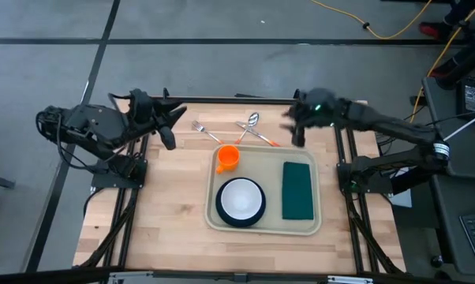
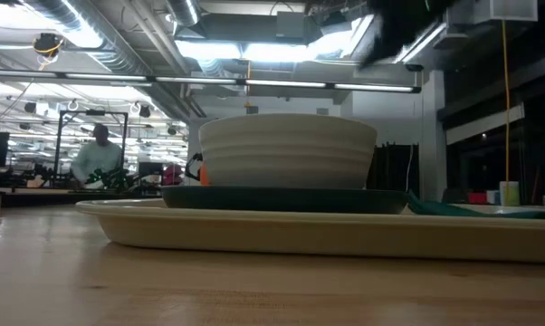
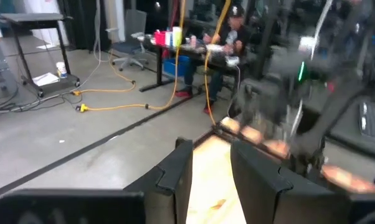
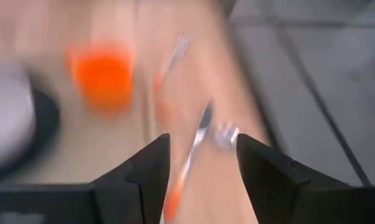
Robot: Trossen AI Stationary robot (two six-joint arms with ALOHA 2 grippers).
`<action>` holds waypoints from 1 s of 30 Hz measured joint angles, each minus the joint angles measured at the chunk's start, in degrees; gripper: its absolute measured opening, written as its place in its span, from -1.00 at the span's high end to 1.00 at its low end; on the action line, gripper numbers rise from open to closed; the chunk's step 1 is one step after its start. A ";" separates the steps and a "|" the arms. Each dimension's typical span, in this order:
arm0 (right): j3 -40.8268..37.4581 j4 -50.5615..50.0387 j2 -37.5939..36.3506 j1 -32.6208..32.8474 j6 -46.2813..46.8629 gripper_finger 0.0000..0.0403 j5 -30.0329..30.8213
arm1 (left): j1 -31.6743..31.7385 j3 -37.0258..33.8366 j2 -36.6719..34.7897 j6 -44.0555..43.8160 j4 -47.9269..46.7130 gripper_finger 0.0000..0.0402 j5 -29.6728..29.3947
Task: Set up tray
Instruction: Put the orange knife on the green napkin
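Observation:
The cream tray (image 1: 263,226) lies on the wooden table, right of centre. On it stand an orange cup (image 1: 228,156), a white bowl (image 1: 240,198) on a dark teal plate (image 1: 256,214), and a dark green napkin (image 1: 297,190). A fork (image 1: 205,130), a spoon (image 1: 250,121) and an orange-handled utensil (image 1: 259,136) lie on the table beyond the tray's far edge. My left gripper (image 1: 168,134) is only slightly open near the far left, left of the fork. My right gripper (image 1: 297,132) is open above the table, right of the cutlery; its wrist view shows the cutlery (image 4: 194,146) beneath the fingers, blurred.
Bare wood lies left of the tray and along the near edge (image 1: 143,229). The low view shows the bowl (image 2: 288,149) and tray rim (image 2: 327,234) close up. People sit at desks in the room behind (image 3: 228,37). Cables run over the floor.

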 joint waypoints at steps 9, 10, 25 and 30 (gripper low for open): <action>22.79 -4.31 -0.09 0.02 6.74 0.06 0.85 | 0.00 -0.03 0.47 5.24 -0.01 0.49 2.25; 24.09 -5.99 -0.09 0.02 6.90 0.06 0.89 | 0.00 -0.03 0.47 5.59 -0.03 0.49 2.26; 27.57 -15.02 18.84 -2.10 17.66 0.06 4.51 | 0.00 -0.03 0.47 6.95 -4.55 0.49 4.87; 27.52 -18.35 30.88 -5.54 18.75 0.06 4.64 | 0.00 -0.03 0.47 6.49 -7.26 0.49 4.65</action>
